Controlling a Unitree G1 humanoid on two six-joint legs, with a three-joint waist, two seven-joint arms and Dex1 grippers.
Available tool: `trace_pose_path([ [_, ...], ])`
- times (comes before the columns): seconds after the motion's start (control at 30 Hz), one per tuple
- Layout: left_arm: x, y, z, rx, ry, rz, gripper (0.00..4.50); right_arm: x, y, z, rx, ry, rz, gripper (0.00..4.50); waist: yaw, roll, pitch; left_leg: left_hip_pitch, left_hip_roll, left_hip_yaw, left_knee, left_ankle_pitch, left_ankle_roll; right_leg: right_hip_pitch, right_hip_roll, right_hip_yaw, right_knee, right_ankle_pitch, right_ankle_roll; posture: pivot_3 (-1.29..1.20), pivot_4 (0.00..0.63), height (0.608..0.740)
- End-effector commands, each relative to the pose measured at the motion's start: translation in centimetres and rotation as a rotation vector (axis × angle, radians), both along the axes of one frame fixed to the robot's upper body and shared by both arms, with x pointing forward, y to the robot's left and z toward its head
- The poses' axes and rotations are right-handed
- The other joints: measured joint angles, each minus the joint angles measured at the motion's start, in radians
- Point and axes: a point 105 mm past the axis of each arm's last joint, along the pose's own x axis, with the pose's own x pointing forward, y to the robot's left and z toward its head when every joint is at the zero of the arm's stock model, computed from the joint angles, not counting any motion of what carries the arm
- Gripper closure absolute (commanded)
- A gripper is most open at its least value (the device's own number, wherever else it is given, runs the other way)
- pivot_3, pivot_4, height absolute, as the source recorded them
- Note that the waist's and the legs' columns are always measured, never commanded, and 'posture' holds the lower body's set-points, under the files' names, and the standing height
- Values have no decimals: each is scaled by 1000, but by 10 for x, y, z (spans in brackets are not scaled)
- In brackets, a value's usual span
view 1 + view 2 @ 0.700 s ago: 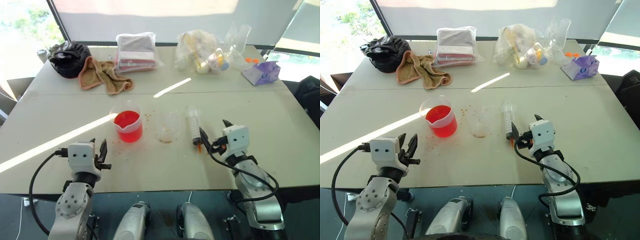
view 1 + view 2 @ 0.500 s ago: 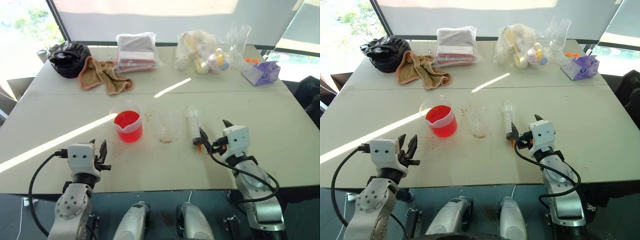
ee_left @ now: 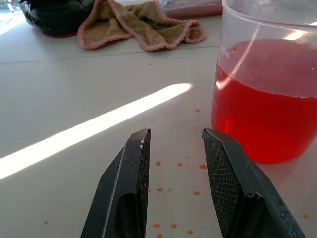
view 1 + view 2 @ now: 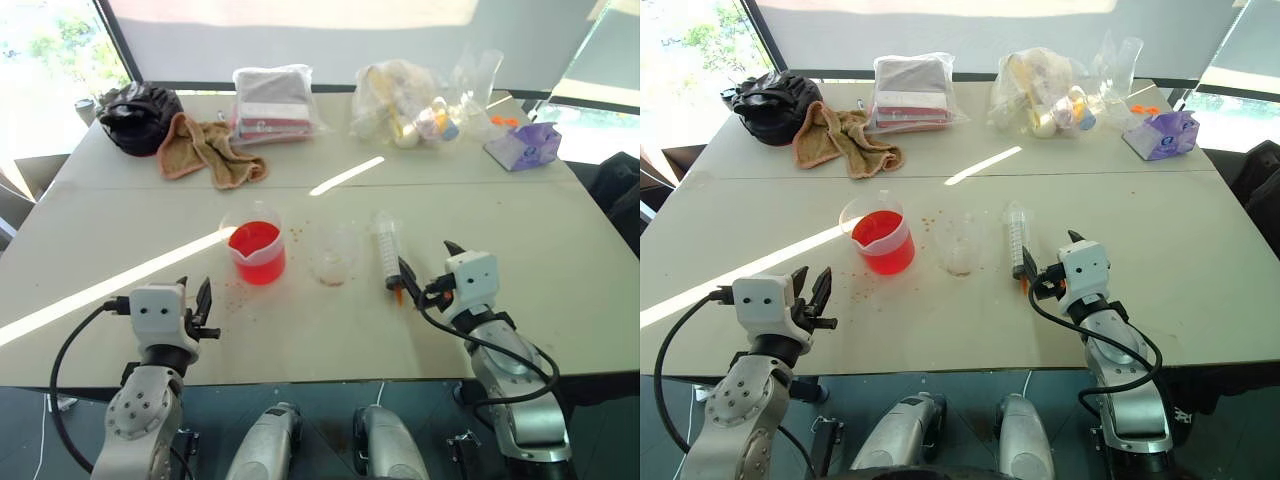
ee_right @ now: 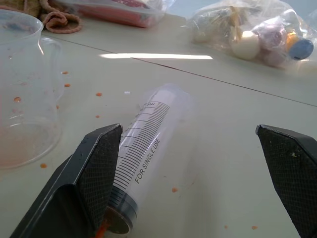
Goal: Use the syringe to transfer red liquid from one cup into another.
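The large clear plastic syringe (image 5: 146, 144) with printed marks lay flat on the pale counter (image 4: 520, 230), orange tip toward the right gripper (image 4: 424, 272), whose fingers stood spread wide and empty beside it, probably for grasping. The left gripper (image 3: 176, 163), fingers parted and empty, faced the wide spouted beaker (image 4: 255, 248) of red liquid (image 3: 262, 124).

- bare table (image 4: 150, 230) lies left of the spouted beaker (image 4: 256, 250).
- small cup (image 4: 333, 254) stands between beaker and syringe (image 4: 386, 248), gaps apparently narrow.
- towel (image 4: 205, 150) and bags (image 4: 405, 100) crowd the far edge.
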Motion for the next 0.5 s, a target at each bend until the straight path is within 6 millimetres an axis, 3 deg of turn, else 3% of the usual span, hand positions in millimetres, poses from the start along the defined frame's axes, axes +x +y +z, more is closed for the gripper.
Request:
trace_pose_path([
  [0.03,0,-6,14,2,-52,-12,2774,-3,4,18,-13,-75,27,56,0,0,0,0,0,0,0,0,0,0,0,0,0,0,0,0,150,736],
  [0.3,3,-13,12,-13,-46,-17,2774,-1,6,21,-24,-71,58,56,0,0,0,0,0,0,0,0,0,0,0,0,0,0,0,0,150,736],
  [0.5,6,-16,12,-15,-48,-32,2774,17,-4,48,0,-77,34,56,0,0,0,0,0,1,0,0,0,0,0,-1,0,0,-1,0,150,736],
])
